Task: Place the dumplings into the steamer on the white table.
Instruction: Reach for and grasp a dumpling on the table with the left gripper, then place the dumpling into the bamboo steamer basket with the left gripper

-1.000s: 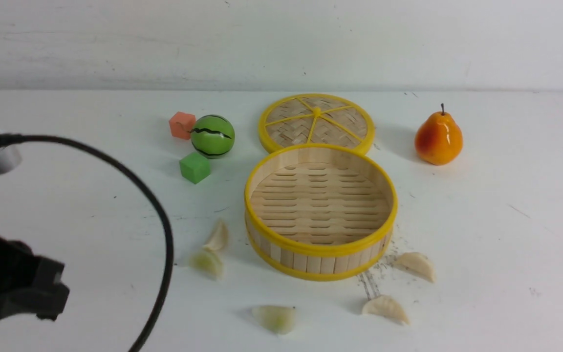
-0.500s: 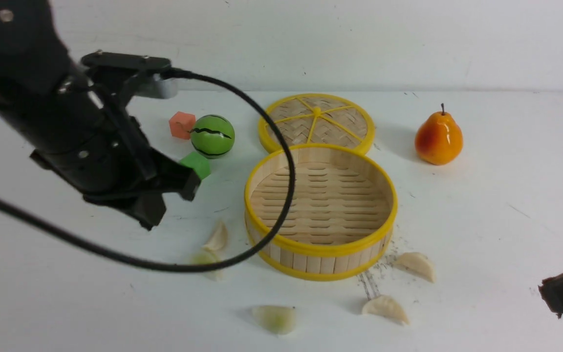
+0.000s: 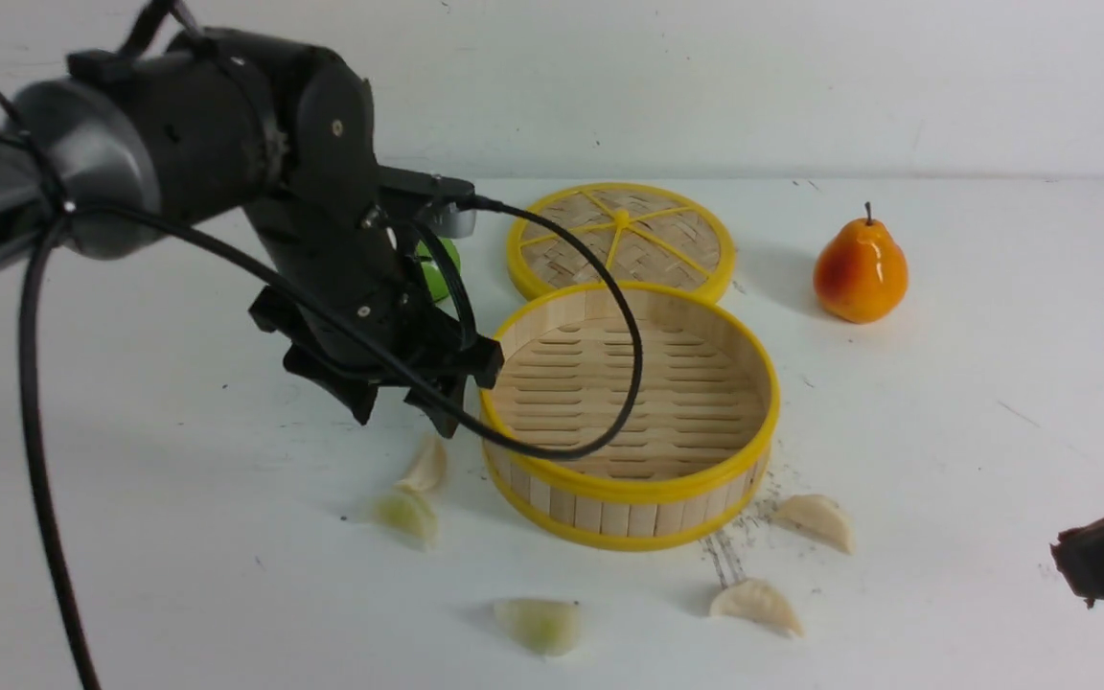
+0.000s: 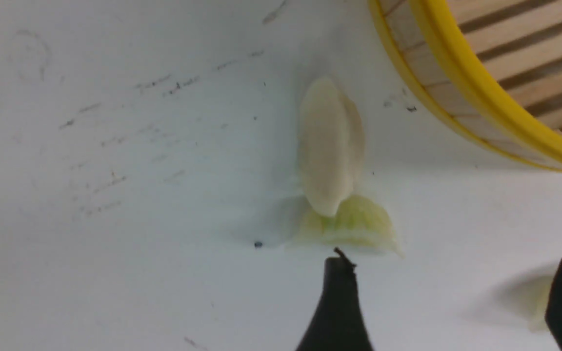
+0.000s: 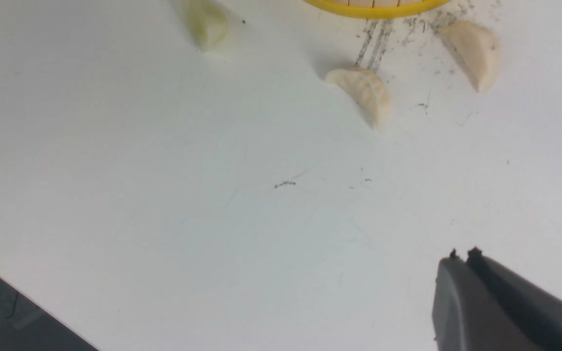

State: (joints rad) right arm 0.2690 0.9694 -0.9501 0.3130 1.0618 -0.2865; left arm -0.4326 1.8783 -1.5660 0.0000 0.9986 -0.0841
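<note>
The round bamboo steamer point(image 3: 629, 494) stands empty in the middle of the white table point(image 3: 178, 537). Several dumplings lie around it: a cream one point(image 3: 427, 467) touching a greenish one point(image 3: 406, 515) at its left, a greenish one point(image 3: 540, 623) in front, and two cream ones point(image 3: 758, 604) point(image 3: 816, 517) at its front right. My left gripper point(image 3: 403, 412) hangs open just above the left pair, nothing between its fingers. In the left wrist view the cream dumpling point(image 4: 330, 146) and the greenish dumpling point(image 4: 351, 226) lie just beyond the left gripper point(image 4: 454, 273). My right gripper point(image 5: 461, 256) is shut and empty, high above the table's right edge point(image 3: 1103, 565).
The woven steamer lid point(image 3: 621, 240) lies flat behind the steamer. An orange pear point(image 3: 859, 273) stands at the back right. A green ball point(image 3: 437, 273) is mostly hidden behind my left arm. The left arm's black cable point(image 3: 609, 335) loops over the steamer's left half.
My left arm swung in from the left to just above the two dumplings beside the steamer, and its jaws opened. My right gripper came into view at the right edge.
</note>
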